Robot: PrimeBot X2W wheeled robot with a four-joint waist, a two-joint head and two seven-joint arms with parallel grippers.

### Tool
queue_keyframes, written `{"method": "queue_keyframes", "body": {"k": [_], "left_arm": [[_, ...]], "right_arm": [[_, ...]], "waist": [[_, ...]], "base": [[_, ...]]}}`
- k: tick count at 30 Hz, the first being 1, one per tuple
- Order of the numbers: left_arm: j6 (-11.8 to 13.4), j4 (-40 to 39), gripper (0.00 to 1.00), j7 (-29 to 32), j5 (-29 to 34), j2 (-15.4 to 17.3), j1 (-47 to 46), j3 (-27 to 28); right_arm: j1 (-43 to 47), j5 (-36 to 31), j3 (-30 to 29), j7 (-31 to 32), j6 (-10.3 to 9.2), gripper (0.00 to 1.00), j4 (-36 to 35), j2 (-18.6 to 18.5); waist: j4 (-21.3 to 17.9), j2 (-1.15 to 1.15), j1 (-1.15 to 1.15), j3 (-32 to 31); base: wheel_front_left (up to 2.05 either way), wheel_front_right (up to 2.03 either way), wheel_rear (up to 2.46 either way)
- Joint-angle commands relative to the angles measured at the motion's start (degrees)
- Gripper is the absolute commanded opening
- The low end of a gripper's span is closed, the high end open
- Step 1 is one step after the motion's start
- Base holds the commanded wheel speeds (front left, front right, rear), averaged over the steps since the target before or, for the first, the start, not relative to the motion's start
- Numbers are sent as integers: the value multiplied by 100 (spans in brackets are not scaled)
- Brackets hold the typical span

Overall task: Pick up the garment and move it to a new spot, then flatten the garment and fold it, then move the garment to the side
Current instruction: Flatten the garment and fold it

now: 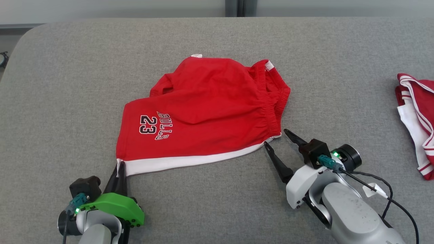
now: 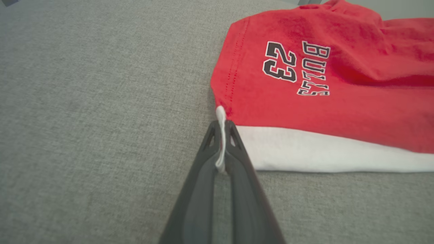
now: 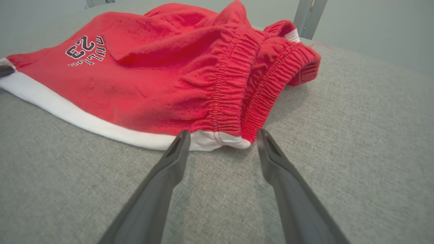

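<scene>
In the head view the red shorts point(image 1: 210, 112) lie spread on the grey worktop point(image 1: 67, 84), just ahead of both hands. The left hand point(image 1: 120, 166) is pinched shut on the shorts' nearest left corner, where the white band point(image 1: 190, 159) ends. The black print point(image 1: 156, 125) sits beyond its fingertips, slightly to their right. The right hand point(image 1: 276, 138) stands wide and holds nothing, its two fingers flanking the band's other end at the waistband point(image 1: 271, 101) corner. Whether its tips touch cloth cannot be told here. Well off to that hand's right lies another garment point(image 1: 415, 118), red and white, apart from the shorts. In the left wrist view the left hand point(image 2: 222, 130) has its fingers closed together with a strip of white cloth squeezed between the tips. The band point(image 2: 322, 152) runs off to the right of the fingers, the print point(image 2: 296, 69) lies ahead and to the right on the shorts point(image 2: 356, 108), and bare worktop point(image 2: 84, 118) lies to the left. In the right wrist view the right hand point(image 3: 222, 134) is spread wide, low over the worktop point(image 3: 356, 135). The waistband point(image 3: 230, 98) corner sits between its tips and just ahead of them, and the shorts point(image 3: 152, 84) rise beyond. Far to its left, the dark tip of the left hand point(image 3: 5, 70) meets the band point(image 3: 84, 125) at its end.
</scene>
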Motion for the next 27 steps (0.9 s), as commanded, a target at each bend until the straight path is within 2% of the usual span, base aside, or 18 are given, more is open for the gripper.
{"method": "queue_keyframes", "body": {"k": [1, 10, 12, 14, 16, 17, 22, 27], "left_arm": [[-16, -31, 0, -13, -33, 24, -75, -13], [-16, -74, 0, -13, -66, 24, -138, -81], [-16, -78, 0, -13, -72, 24, -160, -93], [-16, -88, 0, -13, -63, 24, -170, -92], [-16, -89, 0, -13, -61, 24, -171, -94], [-16, -97, 0, -13, -62, 23, -173, -95], [-16, -74, 0, -13, -13, 24, -47, -63], [-16, -74, 0, -13, 111, 24, 216, 113]], "right_arm": [[-114, 29, 115, -16, -7, 100, 63, -61], [-415, 19, 636, -16, -7, 100, 352, -220], [-513, 53, 795, -16, -7, 95, 439, -227], [-602, 92, 903, -16, -7, 65, 530, -225], [-667, 135, 991, -16, -7, 15, 604, -227], [-690, 154, 1021, -16, -7, 0, 631, -226], [-620, 309, 1023, -16, -7, 0, 625, -242], [-251, 490, 872, -16, -7, 0, 451, -215]], "waist": [[41, 0, 0, 31], [79, 0, 0, 98], [87, 0, 0, 121], [91, 0, 0, 132], [97, 0, 0, 136], [97, 0, 0, 134], [51, 0, 0, -19], [-122, 0, 0, -463]], "base": [[0, 0, 0], [0, 0, 0], [0, 0, 0], [0, 0, 0], [0, 0, 0], [0, 0, 0], [0, 0, 0], [0, 0, 0]]}}
